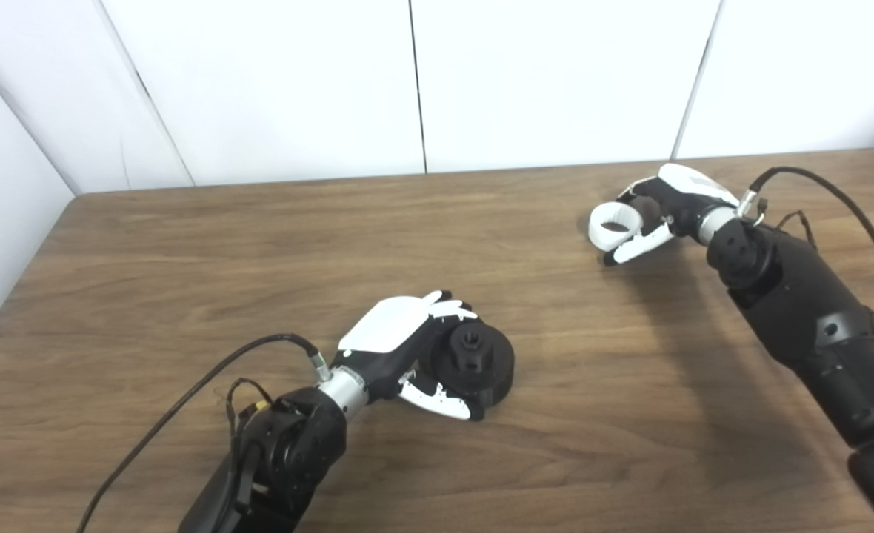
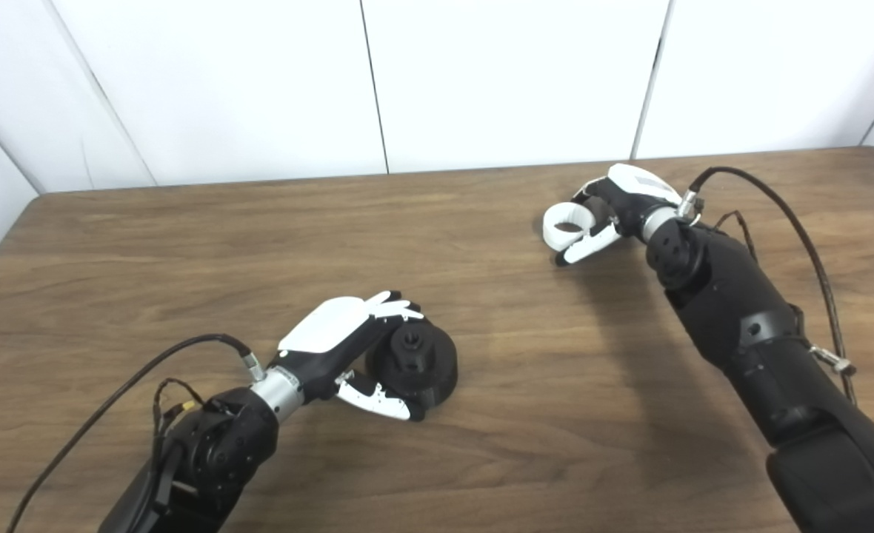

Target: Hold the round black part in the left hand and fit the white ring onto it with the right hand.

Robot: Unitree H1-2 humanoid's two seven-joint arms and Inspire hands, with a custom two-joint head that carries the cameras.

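Observation:
The round black part (image 1: 478, 363) rests on the wooden table (image 1: 185, 244) at the centre front, a small hub on its top face. My left hand (image 1: 407, 348) is closed around its left side, fingers over the far edge and thumb at the near edge. My right hand (image 1: 659, 211) is at the back right, part open around the white ring (image 1: 613, 224). The ring sits on the table, between fingers and thumb at the hand's left side. The two hands are far apart.
Black cables (image 1: 844, 200) run from both wrists across the table. White wall panels (image 1: 422, 81) stand behind the table's far edge. The table's left edge lies at the picture's left side.

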